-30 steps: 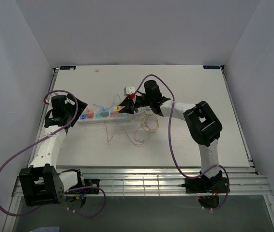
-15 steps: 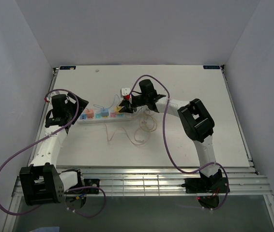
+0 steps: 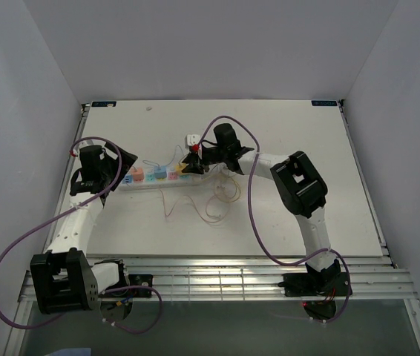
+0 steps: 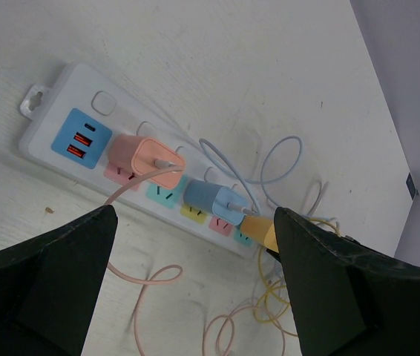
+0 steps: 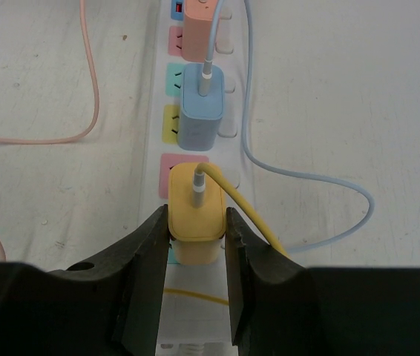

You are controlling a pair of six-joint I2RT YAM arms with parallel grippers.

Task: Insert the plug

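Right arm has lowered slightly. Top view: right gripper (image 3: pixel 194 158) sits at the power strip's (image 3: pixel 145 182) end. Left wrist: left gripper (image 4: pixel 195 259) spread wide, holding nothing, above the strip. Right wrist: fingers (image 5: pixel 147 259) clamp yellow plug (image 5: pixel 195 213) at teal socket (image 5: pixel 171 169).

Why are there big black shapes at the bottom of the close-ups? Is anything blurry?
Left wrist view: those are the left gripper's fingers, dark and showing no detail; the power strip is sharp. Right wrist view: the right gripper's fingers, equally dark, clamp a crisply focused yellow plug. Top external view: even soft light, faint shadows, strip tiny.
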